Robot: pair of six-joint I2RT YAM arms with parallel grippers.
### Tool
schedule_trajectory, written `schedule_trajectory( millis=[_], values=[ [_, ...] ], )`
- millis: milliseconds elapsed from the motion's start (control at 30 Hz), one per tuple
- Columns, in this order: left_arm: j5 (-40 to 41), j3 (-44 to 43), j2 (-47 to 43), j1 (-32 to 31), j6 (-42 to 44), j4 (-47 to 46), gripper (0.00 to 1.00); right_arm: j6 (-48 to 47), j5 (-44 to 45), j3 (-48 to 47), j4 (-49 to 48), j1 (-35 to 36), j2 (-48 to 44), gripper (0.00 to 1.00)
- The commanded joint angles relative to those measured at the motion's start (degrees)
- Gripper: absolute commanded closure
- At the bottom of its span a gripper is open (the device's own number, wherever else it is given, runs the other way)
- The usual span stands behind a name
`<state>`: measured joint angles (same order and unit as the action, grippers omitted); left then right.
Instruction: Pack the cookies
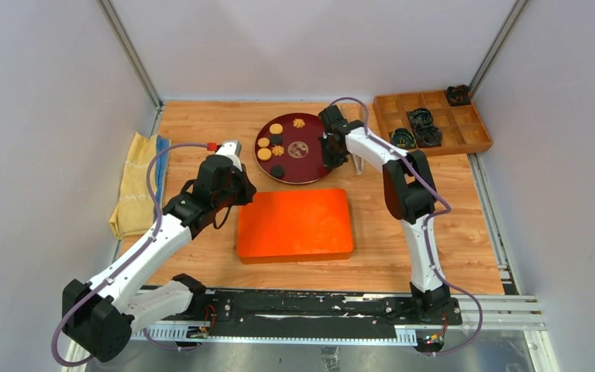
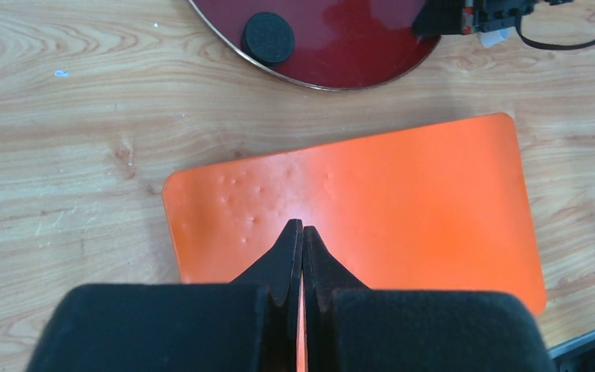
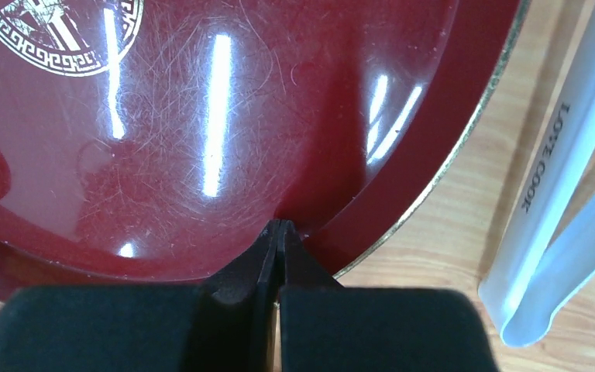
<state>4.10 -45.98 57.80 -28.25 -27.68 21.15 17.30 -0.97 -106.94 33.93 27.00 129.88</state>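
The cookies (image 1: 276, 145) lie on the left half of the round red plate (image 1: 310, 167), far of the orange lid (image 1: 295, 225); the wooden tray (image 1: 465, 138) at far right holds only dark paper cups (image 1: 421, 120). Both claws are fully closed and hold nothing: the left gripper (image 2: 302, 232) hovers over the lid, while the right gripper (image 3: 280, 229) rests at the plate's right rim, beside white tongs (image 3: 558, 194). Judged stage: cookies are still unpacked, and the next move calls for an opened claw to grasp a cookie or the tongs

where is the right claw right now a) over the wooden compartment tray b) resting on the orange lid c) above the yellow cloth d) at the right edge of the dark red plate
d, the right claw sits with its tips closed at the inner rim of the dark red plate, on the plate's right side in the top view, with white tongs lying just beside it on the table.
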Motion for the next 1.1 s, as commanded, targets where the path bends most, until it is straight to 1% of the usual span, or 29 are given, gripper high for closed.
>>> schedule_trajectory(
  millis=[0,133,267,367,433,467,533,600,800,967,1067],
  values=[
    [-0.82,0.88,1.35,-0.14,-0.35,-1.66,1.0,0.62,0.61,5.39,2.01,0.33,-4.31,1.0],
    [-0.96,1.62,2.35,-0.14,-0.27,-2.8,1.0,0.07,0.47,7.48,0.61,0.32,-5.61,1.0],
    [-0.8,1.98,3.02,-0.14,0.14,-2.92,1.0,-1.53,0.27,4.68,0.21,0.32,-6.29,1.0],
    [-1.18,2.22,2.65,-0.14,0.79,-3.1,1.0,-3.01,0.79,1.69,0.24,0.33,-8.14,0.91],
    [-1.62,2.46,2.41,-0.14,1.27,-3.46,1.0,-3.44,0.89,0.2,0.26,0.33,-9.67,0.81],
    [-1.76,2.42,2.28,-0.14,1.5,-3.37,1.0,-3.46,3.05,-0.49,0.23,0.33,-10.52,0.74],
    [-2.21,2.04,2.16,-0.14,2.09,-2.5,1.0,-3.43,4.9,-0.89,0.3,0.29,-12.19,0.7],
    [-2.33,1.28,1.93,-0.18,3.11,-0.93,1.0,-3.31,7.62,-0.2,0.19,0.09,-14.17,0.63],
    [-1.2,-0.63,1.35,-0.66,5.61,2.42,1.0,-5.21,14.57,5.09,0.12,-0.91,-17.57,0.63],
    [-2.43,-2.49,3.41,-0.92,4.02,0.55,1.0,-6.59,16.48,9.15,-0.68,-1.88,-16.97,0.67],
    [-2.63,-3.82,5.57,-1.38,3.53,-0.89,1.0,-7.12,16.78,9.82,-1.77,-2.53,-15.47,0.7]
  ],
)
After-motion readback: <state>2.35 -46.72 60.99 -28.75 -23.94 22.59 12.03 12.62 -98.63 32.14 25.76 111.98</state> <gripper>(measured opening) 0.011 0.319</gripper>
